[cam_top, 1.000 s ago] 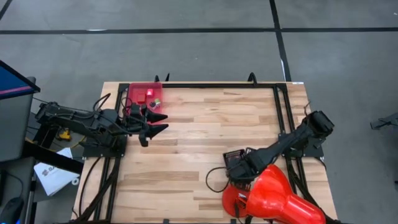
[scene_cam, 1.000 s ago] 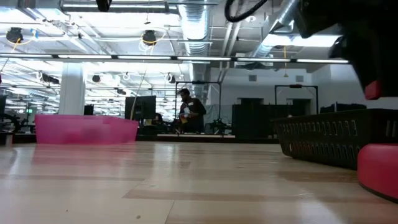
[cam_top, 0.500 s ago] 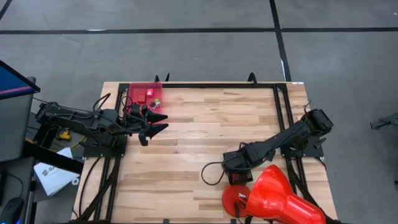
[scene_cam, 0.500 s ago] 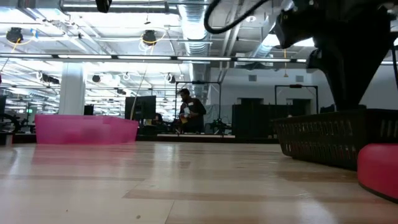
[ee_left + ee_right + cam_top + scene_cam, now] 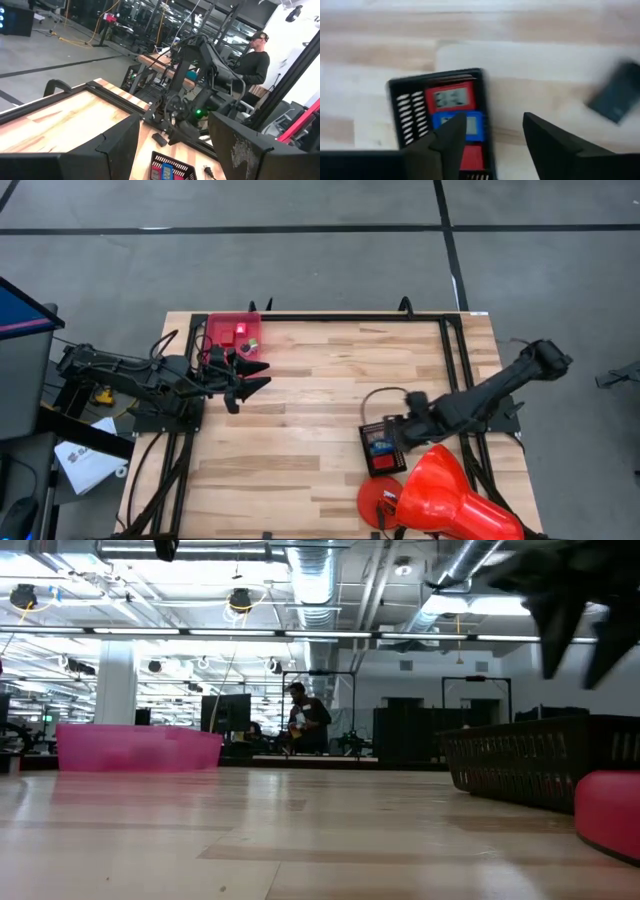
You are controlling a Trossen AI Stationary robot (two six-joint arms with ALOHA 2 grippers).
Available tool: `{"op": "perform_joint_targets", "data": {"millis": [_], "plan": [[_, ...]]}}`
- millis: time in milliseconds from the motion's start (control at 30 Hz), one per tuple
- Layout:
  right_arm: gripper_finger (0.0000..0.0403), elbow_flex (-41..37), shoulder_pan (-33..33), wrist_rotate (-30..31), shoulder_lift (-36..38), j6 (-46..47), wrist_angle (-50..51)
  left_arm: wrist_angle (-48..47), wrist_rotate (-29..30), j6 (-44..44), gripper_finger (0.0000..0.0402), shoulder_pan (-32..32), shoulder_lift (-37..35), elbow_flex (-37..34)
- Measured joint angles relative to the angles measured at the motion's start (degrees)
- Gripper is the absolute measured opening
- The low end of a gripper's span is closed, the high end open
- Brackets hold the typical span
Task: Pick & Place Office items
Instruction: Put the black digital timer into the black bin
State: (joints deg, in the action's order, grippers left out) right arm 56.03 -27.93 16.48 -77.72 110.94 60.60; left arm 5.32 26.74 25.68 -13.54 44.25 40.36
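A: Just above the black tray (image 5: 381, 448) hung the right hand (image 5: 490, 131), fingers apart, holding nothing; red (image 5: 451, 98) and blue (image 5: 471, 124) office items lay packed inside the tray.

B: How would they handle?

A: Probably light, stiff and smooth; I'd pinch one across its short sides.

B: The left hand (image 5: 257, 375)?

A: It waited, spread and unladen, well apart from the tray, beside the pink bin (image 5: 231, 329)

**Four cams, one tabletop**

High cam looks straight down on whole tabletop (image 5: 300, 390). Low cam sits at surface level, facing the room. Left wrist cam looks across toward right arm; right wrist cam is close above black tray (image 5: 440, 120), also seen from high cam.
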Motion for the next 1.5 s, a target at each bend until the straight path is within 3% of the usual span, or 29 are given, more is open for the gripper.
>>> {"op": "perform_joint_targets", "data": {"millis": [100,200,400,633,833,1100,1500], "plan": [[0.0206,-3.8,-3.4,0.2,2.5,12.2,0.4,0.0,0.0,-0.2,0.0232,0.0,0.0,0.0],[0.0229,-6.3,-5.8,-2.9,2.7,15.9,0.2,0.1,0.0,-0.2,0.0232,0.0,0.0,0.0],[0.025,-9.3,-4.1,-10.2,-0.2,17.9,5.9,0.1,0.0,-0.3,0.0232,0.0,0.0,0.0],[0.025,-13.1,0.1,-10.5,-0.4,18.1,5.5,0.4,-1.2,-0.1,0.0232,0.0,0.0,0.0],[0.025,-16.7,-0.7,-13.1,-1.1,19.6,4.7,1.5,-1.3,0.1,0.0232,0.0,0.0,0.0],[0.025,-17.8,-0.1,-12.0,-3.1,19.7,5.2,5.0,-1.3,0.2,0.0232,0.0,0.0,0.0],[0.0249,-21.4,-2.6,-9.9,-8.1,19.8,-1.9,9.8,-1.3,1.8,0.0232,0.0,0.0,0.0]]}}
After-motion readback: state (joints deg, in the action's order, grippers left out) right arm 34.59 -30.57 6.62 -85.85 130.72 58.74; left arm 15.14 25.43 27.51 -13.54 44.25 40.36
